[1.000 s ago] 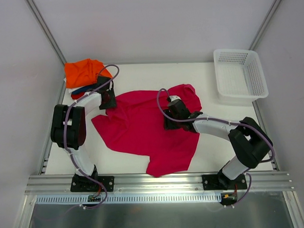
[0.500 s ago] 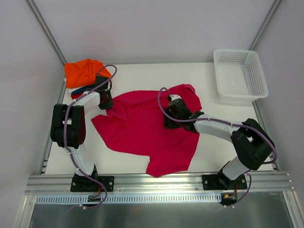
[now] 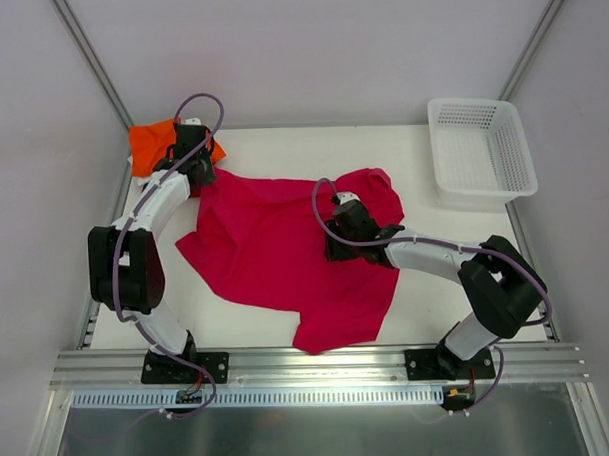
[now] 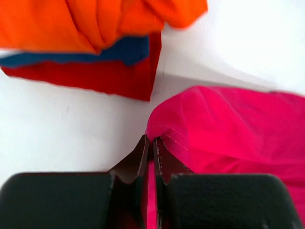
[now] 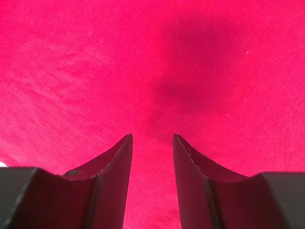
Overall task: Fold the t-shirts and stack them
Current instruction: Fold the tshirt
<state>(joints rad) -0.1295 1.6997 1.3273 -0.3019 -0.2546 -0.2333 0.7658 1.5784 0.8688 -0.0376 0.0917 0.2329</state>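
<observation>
A large magenta-pink t-shirt (image 3: 285,249) lies spread and rumpled across the middle of the table. My left gripper (image 3: 195,172) is shut on its far-left hem (image 4: 164,136), pinching the cloth between the fingertips. Just beyond it sits a folded pile: an orange t-shirt (image 4: 90,21) on top, a dark blue one (image 4: 95,55) under it and a red one (image 4: 86,78) at the bottom; in the top view only the orange t-shirt (image 3: 151,143) shows, behind the left arm. My right gripper (image 5: 152,138) stands open, fingers down on the pink cloth (image 5: 190,71) near the shirt's middle right (image 3: 337,249).
A white mesh basket (image 3: 480,162) stands at the far right corner of the table (image 3: 282,149). Grey walls close in the left, right and back. An aluminium rail (image 3: 319,363) runs along the near edge, where both arm bases are bolted.
My left gripper has shut on the pink shirt's hem and drawn it toward the far left, next to the folded pile. The right gripper has stayed almost still on the shirt.
</observation>
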